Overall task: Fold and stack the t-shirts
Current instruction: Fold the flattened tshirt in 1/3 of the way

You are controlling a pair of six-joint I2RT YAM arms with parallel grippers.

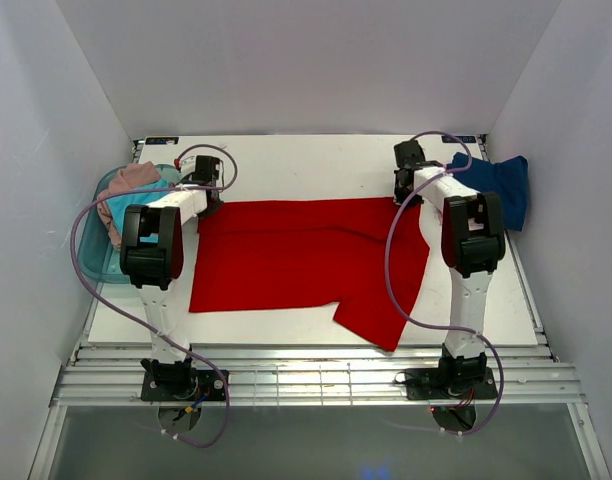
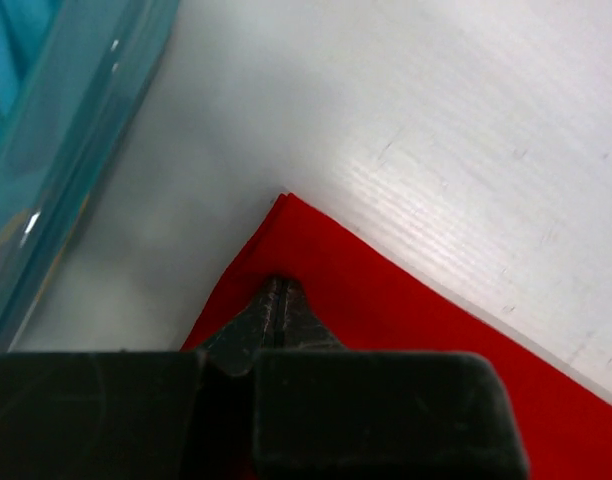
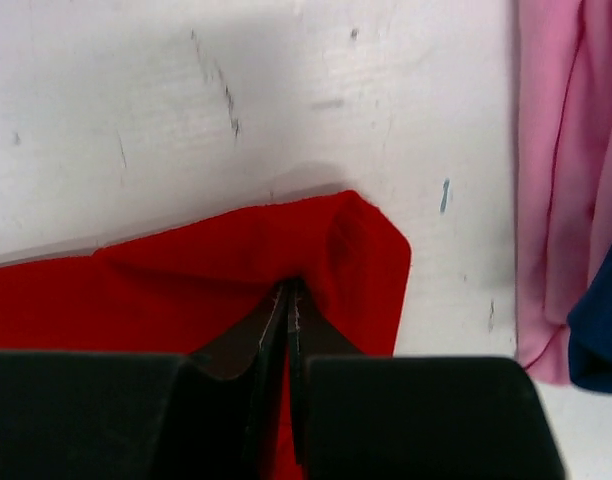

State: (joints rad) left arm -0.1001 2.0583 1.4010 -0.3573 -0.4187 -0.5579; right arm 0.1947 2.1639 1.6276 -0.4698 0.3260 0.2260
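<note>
As arms [image 1: 153, 240] extend, fingers [image 2: 248, 328] likely pinch red t-shirt [image 1: 306, 255].

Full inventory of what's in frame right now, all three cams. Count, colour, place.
red t-shirt: 1, bright red, spread across the table centre
navy t-shirt: 1, navy blue, bunched at the far-right table edge
pink t-shirt: 1, light pink, touching the navy one
tub: 1, translucent teal, left table edge
turquoise cloth: 1, turquoise, in the tub
pink-beige cloth: 1, dusty pink-beige, heaped in the tub
table: 1, white, under everything
cables: 2, lilac, one looped along each arm
left arm: 1, black and white, jaws shut on the red t-shirt's far-left corner
right arm: 1, black and white, jaws shut on its far-right corner
</note>
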